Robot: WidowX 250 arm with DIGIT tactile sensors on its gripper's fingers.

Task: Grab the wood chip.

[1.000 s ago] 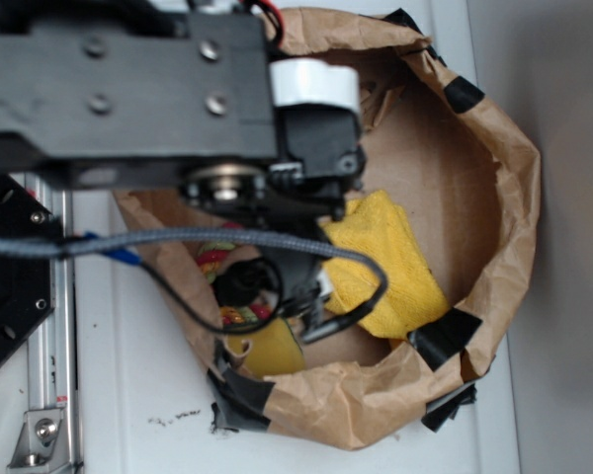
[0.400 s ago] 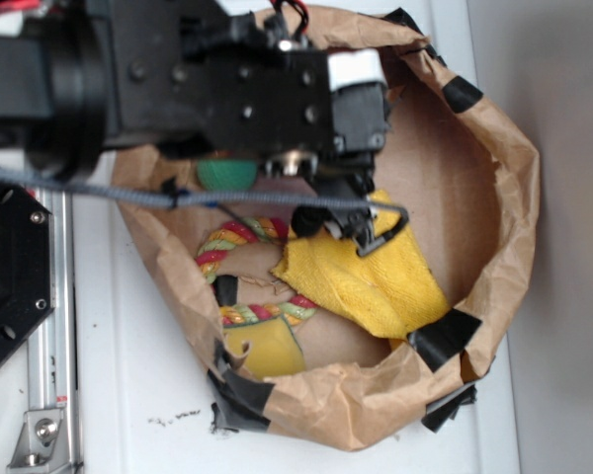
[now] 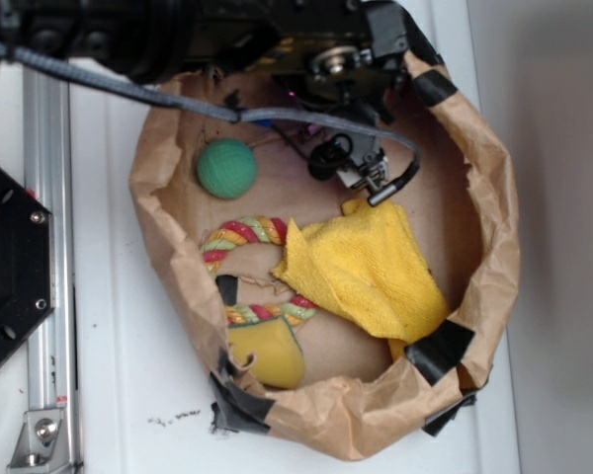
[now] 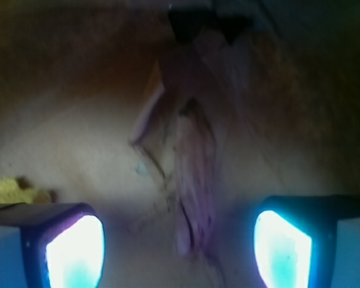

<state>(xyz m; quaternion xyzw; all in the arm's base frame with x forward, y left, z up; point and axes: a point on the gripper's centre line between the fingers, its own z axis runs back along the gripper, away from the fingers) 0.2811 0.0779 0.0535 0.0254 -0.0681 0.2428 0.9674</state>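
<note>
My gripper (image 4: 179,240) is spread wide, two glowing fingertips (image 4: 75,252) at the lower corners of the wrist view. One wood chip (image 4: 192,180) lies frame-centre between them, untouched. Exterior: one green ball (image 3: 226,168), one yellow cloth (image 3: 361,267).

Gripper (image 4: 179,252): 2 glowing fingertips (image 4: 72,252) at bottom corners, spread wide.
Wood chip (image 4: 192,180): blurred, long sliver lying lengthwise between them, frayed fibres.
Yellow cloth (image 4: 12,191): scrap at left edge.
</note>
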